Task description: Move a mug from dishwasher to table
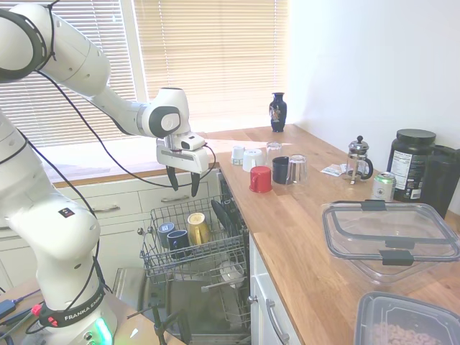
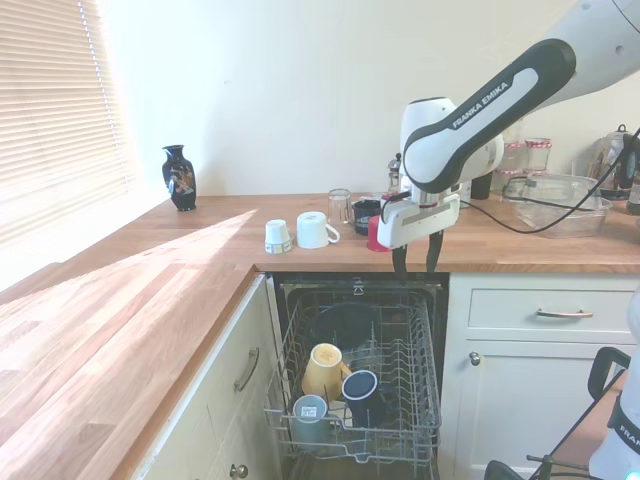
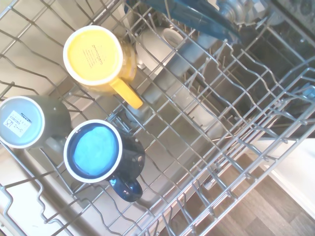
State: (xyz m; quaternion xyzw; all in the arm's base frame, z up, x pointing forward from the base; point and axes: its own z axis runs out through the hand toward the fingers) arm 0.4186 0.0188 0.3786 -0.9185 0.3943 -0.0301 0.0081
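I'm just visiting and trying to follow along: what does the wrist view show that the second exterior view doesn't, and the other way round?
Only the wrist view shows the print on the upturned base of the golden-yellow mug and the navy mug's handle.

Only the second exterior view shows the claw, open and empty above the rack, the wooden table and the black vase.

Both show the dishwasher rack holding three upside-down mugs, including the grey-blue mug.

One exterior camera looks along the surface [image 1: 302,237] toward twelve o'clock, the other faces the dishwasher [image 2: 360,385] front-on; both share its rack, which the wrist camera views closely from above.
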